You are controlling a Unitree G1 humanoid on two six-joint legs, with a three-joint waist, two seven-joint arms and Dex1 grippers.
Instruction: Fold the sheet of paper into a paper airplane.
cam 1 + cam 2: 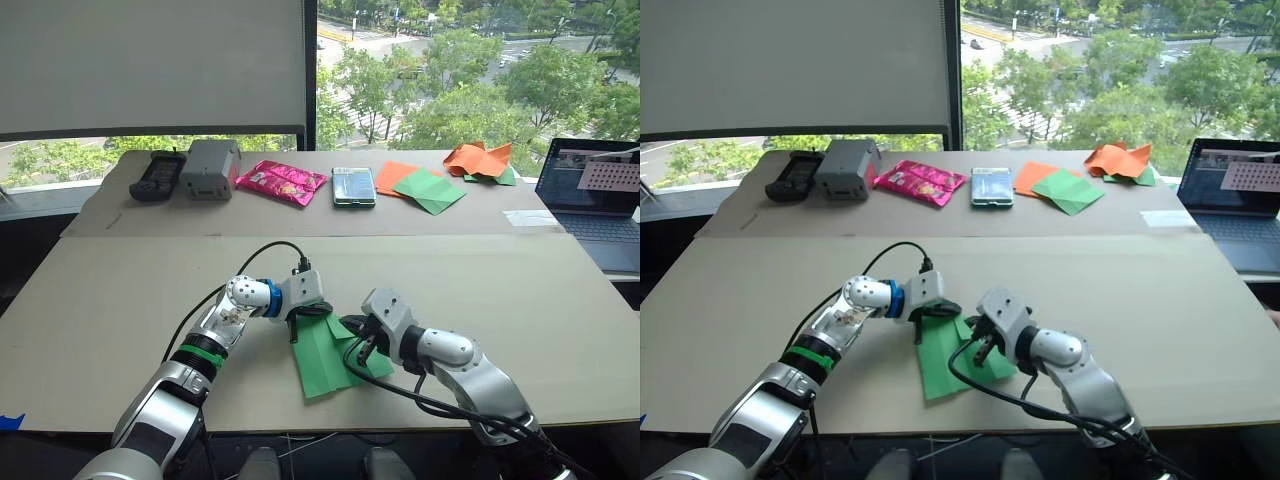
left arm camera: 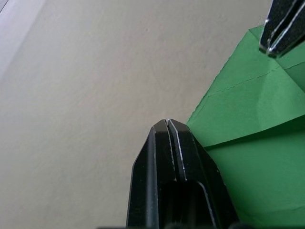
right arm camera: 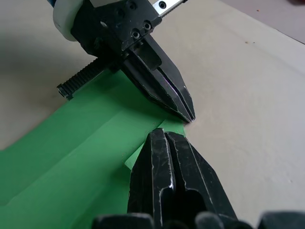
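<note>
1. Lay near the front edge of the tan worktop [image 1: 120, 300]: the sheet of paper [image 1: 325, 362], bright green, partly folded with creases and layered flaps.
2. Reached in from the near left corner, forearm angled toward the centre, wrist bent inward: the left end effector [image 3: 189, 116], fingers pressed together, tips down at the paper's far edge where it meets the worktop.
3. Stretched in from the near right, elbow low, wrist turned toward the left one: the right end effector [image 3: 159, 136], fingers likewise closed flat against each other, tips at the same folded corner of the paper; unclear whether paper was pinched between either pair.
4. Nearly met tip to tip over that corner: both end effectors.
5. Lined up along the worktop's far side by the window: a black controller [image 1: 157, 175], a grey box [image 1: 210, 168], a pink packet [image 1: 281, 181], a small clear-lidded case, orange and duller green sheets [image 1: 422, 186], a crumpled orange-and-green heap [image 1: 482, 161], and a laptop [image 1: 592, 200] at the right.
</note>
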